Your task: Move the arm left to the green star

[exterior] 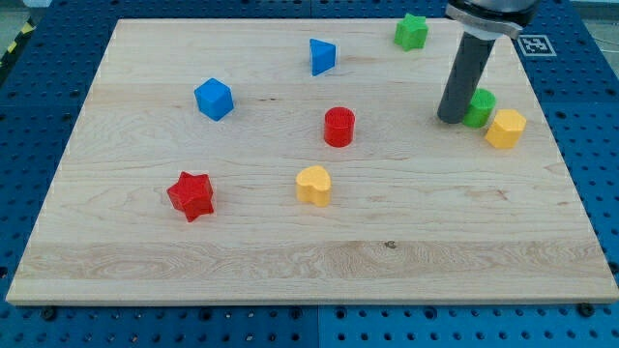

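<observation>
Blue cube (pixel 214 99) lies left of blue wedge (pixel 322 56).

The green star (pixel 411 31) lies flat near the view's top right edge of the wooden desk (pixel 290 261).

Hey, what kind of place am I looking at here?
Probably a robotics lab bench. A wooden board lies on a blue perforated table, small blocks such as the green star are scattered on it, and my tip rests beside a green block.
</observation>
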Robot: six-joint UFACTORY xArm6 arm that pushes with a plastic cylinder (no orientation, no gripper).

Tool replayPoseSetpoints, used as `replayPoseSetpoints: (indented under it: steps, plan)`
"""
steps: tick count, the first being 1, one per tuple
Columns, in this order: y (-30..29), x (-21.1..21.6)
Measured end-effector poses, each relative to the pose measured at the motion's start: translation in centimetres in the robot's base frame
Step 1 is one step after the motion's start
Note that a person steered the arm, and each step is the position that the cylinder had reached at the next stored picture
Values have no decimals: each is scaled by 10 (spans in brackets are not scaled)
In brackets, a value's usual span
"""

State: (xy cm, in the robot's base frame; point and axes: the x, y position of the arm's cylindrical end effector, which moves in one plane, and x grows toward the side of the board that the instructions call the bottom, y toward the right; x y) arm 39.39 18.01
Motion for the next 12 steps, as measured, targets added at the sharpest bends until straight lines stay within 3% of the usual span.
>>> replayPoseSetpoints:
  steps: [5,8,12]
  plan:
    - [8,-28]
    - [-55,-46]
    - [-94,-150]
